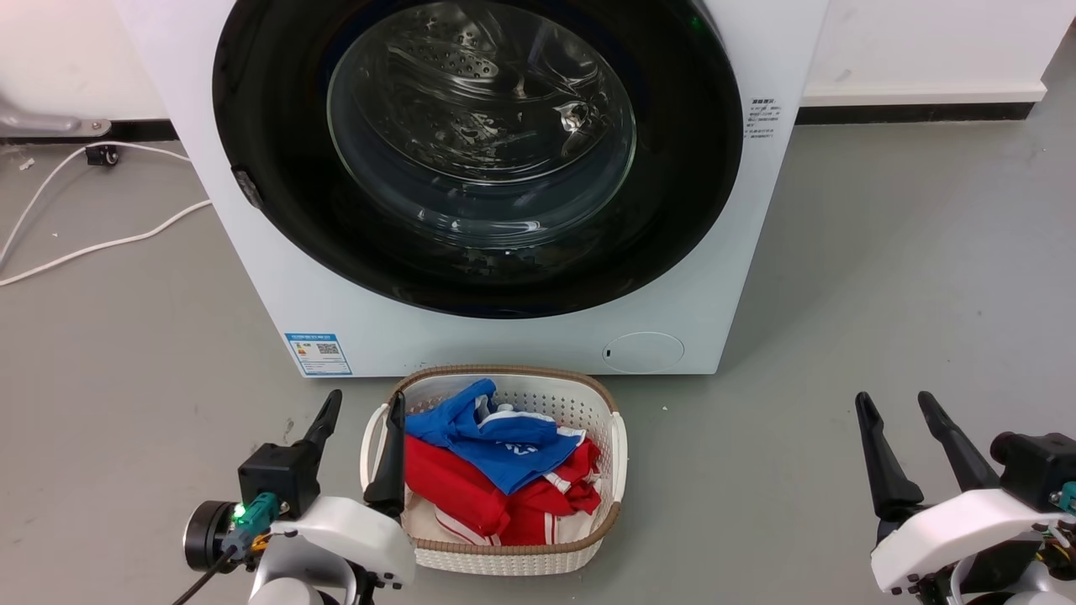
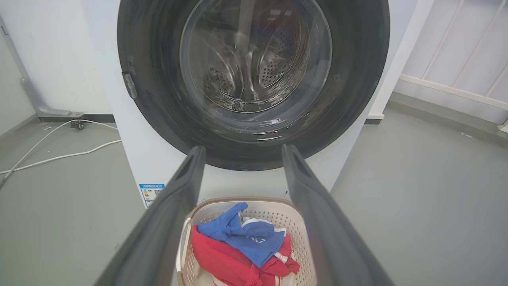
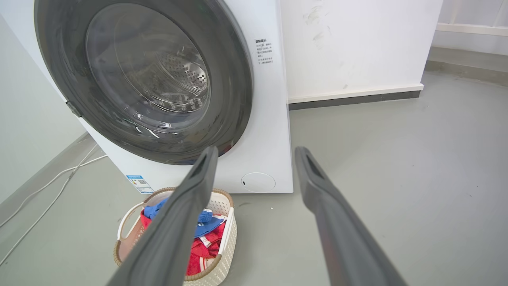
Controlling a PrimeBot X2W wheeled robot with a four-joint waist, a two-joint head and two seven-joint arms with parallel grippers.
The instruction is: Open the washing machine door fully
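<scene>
Washing machine door (image 1: 477,151) shut.
Your left gripper (image 1: 366,395), right gripper (image 1: 893,396) sit bottom corners, spread wide, empty, likely staged to reach it.

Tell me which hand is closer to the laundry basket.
The left hand. In the head view one of its fingers crosses the rim of the laundry basket, while the right hand sits over grey floor, well apart.
</scene>
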